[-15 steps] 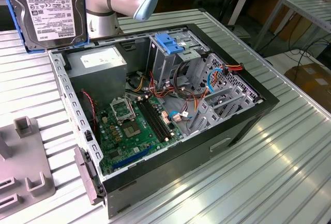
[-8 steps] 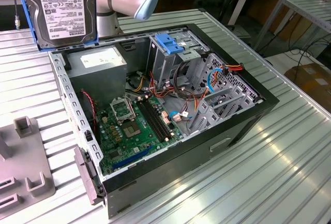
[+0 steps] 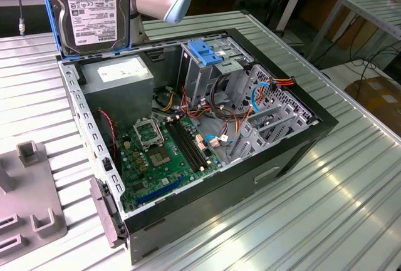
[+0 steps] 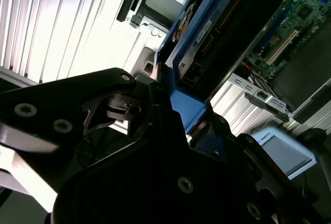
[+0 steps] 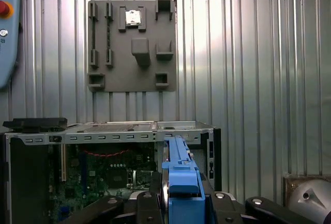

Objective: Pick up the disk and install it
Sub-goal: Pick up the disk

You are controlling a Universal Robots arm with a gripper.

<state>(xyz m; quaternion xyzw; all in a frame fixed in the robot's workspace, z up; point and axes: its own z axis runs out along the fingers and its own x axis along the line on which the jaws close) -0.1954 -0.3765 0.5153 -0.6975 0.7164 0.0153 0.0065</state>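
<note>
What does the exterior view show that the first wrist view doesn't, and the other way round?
Exterior view: the disk turns its white label to the camera, and inside the computer case sit the grey power supply box and the blue latch.
First wrist view: the disk is edge-on, clamped in the black pincer, and there is a red button on a pale panel.
Both: the lifted disk, the open case, the green motherboard, the ribbed metal table and the grey holder plate.

The blue-framed disk [image 5: 180, 175] is clamped edge-on in the black gripper [image 5: 179, 195] before an open computer case [image 5: 103, 128]. A grey slotted plate [image 5: 124, 76] is seen on the ribbed metal table [image 5: 248, 69].
</note>
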